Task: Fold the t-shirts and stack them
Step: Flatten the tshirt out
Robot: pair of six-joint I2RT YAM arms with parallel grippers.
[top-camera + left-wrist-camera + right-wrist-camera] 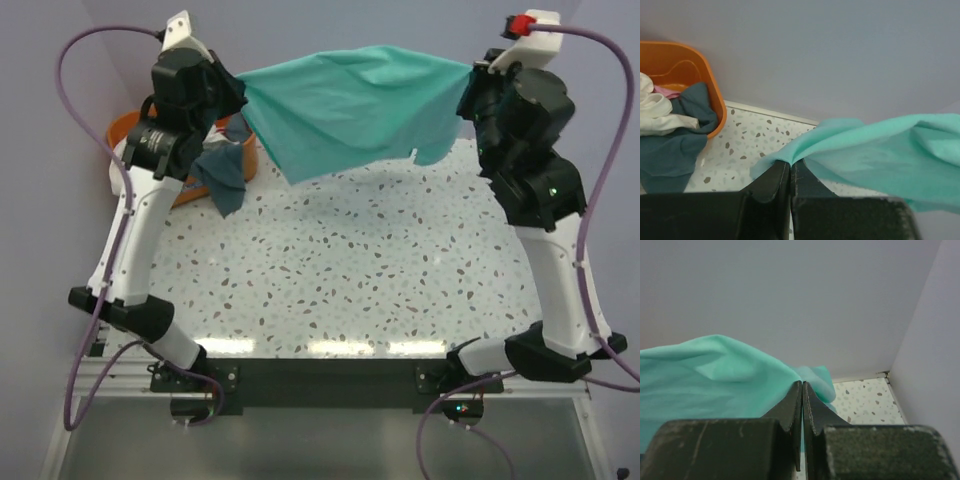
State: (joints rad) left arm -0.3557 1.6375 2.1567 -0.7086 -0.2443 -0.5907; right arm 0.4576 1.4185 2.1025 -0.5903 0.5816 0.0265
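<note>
Spans left to right between left gripper [790,166] and right gripper [802,386], both clamped on ends of the mint t-shirt [350,100]; hangs wrinkled, sagging above the table [350,265]

Mint t-shirt [350,105] stretched aloft, teal-grey shirt [225,185] draped over basket [125,125], white shirt [660,112] inside, possibly pink too

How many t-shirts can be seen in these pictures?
4. A turquoise shirt hangs between the left gripper and the right gripper. A dark teal-grey shirt drapes over the rim of the orange basket. A white shirt and a pink scrap lie inside it. More may be hidden.
</note>
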